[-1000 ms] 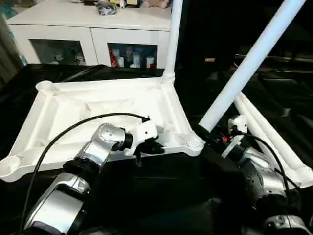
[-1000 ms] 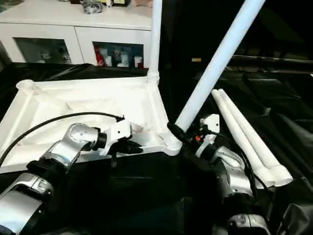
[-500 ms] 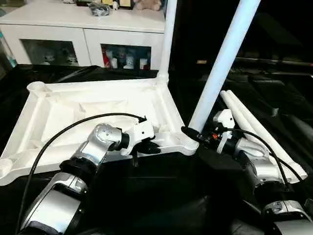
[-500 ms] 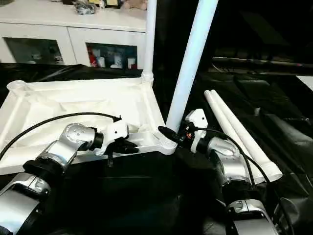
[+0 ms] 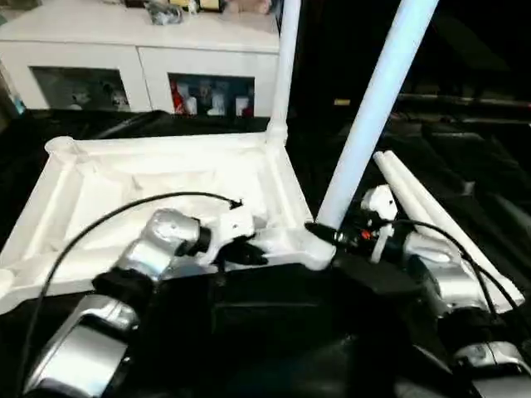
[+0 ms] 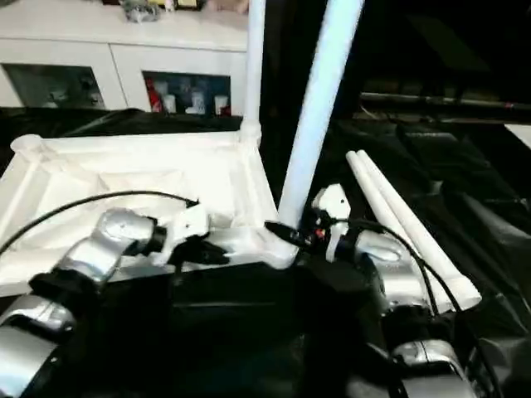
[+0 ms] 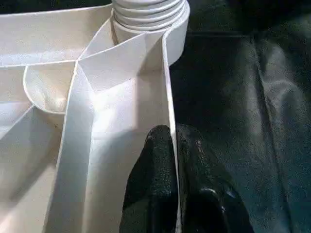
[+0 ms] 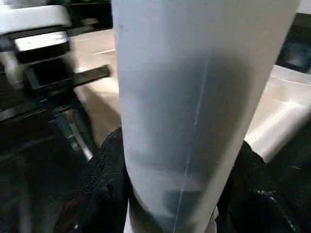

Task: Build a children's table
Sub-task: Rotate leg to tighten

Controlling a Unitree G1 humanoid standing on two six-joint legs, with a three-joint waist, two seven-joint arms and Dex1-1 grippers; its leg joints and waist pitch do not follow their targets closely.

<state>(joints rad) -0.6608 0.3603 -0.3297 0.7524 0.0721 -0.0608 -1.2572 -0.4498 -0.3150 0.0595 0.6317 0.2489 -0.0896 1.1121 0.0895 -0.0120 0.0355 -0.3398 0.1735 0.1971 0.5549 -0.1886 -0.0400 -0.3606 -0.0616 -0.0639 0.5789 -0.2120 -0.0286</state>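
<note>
— Seating this leg [image 5: 365, 124] is the step in hand, I take it?

— I judge so. The right end effector [image 5: 328, 235] has its fingers closed round the leg's lower end, with the corner socket [image 5: 318, 251] directly beneath it. The leg leans away from upright, unlike the far leg [image 5: 284, 66], which stands straight in the corner beyond both end effectors.

— And the left end effector [image 7: 174, 133]?

— Clamped on the rim of the children's tabletop [image 5: 166, 178], one finger on each side of the wall, just short of that same socket. It steadies the piece on the black tabletop [image 5: 274, 332].

— How to do it well?

— Bring the leg upright first, then press straight down along its axis while the left holds firm. Forcing it tilted could jam the ribbed end [image 7: 148, 14]. I cannot tell how deep it sits.

— The spare legs [image 5: 431, 215]?

— Lying together just outside the right end effector.
</note>
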